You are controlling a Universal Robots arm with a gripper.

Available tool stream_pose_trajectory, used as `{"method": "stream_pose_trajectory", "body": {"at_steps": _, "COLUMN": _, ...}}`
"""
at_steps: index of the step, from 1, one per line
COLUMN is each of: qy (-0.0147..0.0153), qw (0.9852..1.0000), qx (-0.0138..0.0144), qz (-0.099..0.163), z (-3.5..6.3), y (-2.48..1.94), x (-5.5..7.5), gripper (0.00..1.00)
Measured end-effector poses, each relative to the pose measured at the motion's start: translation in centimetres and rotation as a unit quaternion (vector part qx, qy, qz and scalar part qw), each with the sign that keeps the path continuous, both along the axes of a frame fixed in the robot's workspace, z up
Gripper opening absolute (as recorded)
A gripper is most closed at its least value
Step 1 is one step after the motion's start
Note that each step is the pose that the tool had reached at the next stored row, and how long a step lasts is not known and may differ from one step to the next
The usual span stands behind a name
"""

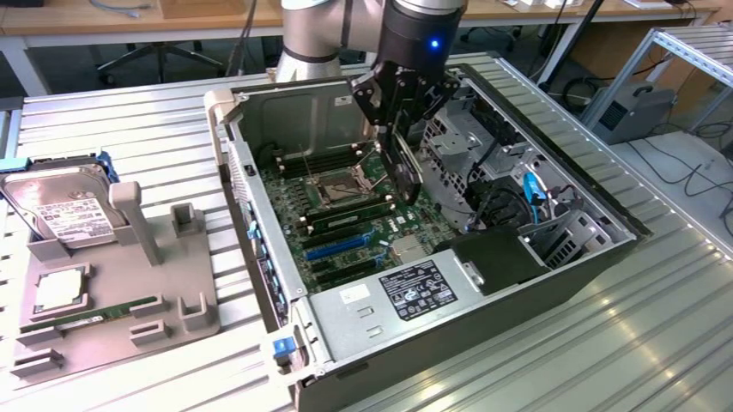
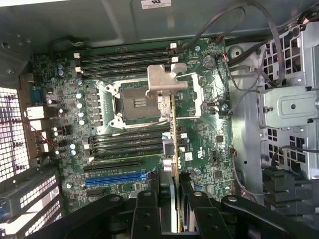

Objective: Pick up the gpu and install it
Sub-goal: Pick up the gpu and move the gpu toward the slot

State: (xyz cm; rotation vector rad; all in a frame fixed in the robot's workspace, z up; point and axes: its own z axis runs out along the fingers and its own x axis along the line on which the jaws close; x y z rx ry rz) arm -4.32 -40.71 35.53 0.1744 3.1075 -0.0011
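**Item 1. The gpu** [image 1: 403, 172]: slim black card, carried on edge with its long side hanging down into the open case [image 1: 550, 257]. It hangs above the motherboard [image 1: 332, 215], near the processor socket [image 1: 343, 183], and appears clear of the board, not seated in any slot. In the wrist view its thin edge runs straight out from the grip, ending in the silver end bracket [image 2: 167, 82]. It is probably kept on edge so that the connector side faces the board.

**Item 2. Pincer** [image 1: 399, 120]: closed on the gpu, one finger [image 2: 144, 209] on each flat face, gripping the upper part of the card. That hold leaves the lower edge free.

**Item 3. Blue expansion slot** [image 1: 338, 245]: on the motherboard, at about seven o'clock from the card on the exterior view's dial. Unoccupied.

**Item 4. Power supply** [image 1: 401, 296]: labelled box at the case's six o'clock end, apart from the card.

**Item 5. Grey parts fixture** [image 1: 126, 257]: on the ribbed metal counter [image 1: 137, 120] at nine o'clock from the case. Its upright pockets keep parts graspable.
- 5a. Hard drive [image 1: 63, 210], propped in the fixture's eleven o'clock corner.
- 5b. Green memory stick [image 1: 109, 311], lying in a groove at six o'clock.
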Motion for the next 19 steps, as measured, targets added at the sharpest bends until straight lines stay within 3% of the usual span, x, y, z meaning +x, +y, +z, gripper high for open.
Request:
{"method": "stream_pose_trajectory", "body": {"at_steps": 13, "qy": 0.0, "qw": 1.0, "qx": -0.0001, "qz": 0.002, "z": -0.17, "y": 0.0, "x": 0.31, "gripper": 0.27}}
{"method": "stream_pose_trajectory", "body": {"at_steps": 19, "qy": 0.0, "qw": 0.9993, "qx": 0.0, "qz": 0.038, "z": -0.19, "y": 0.0, "x": 0.31, "gripper": 0.27}}
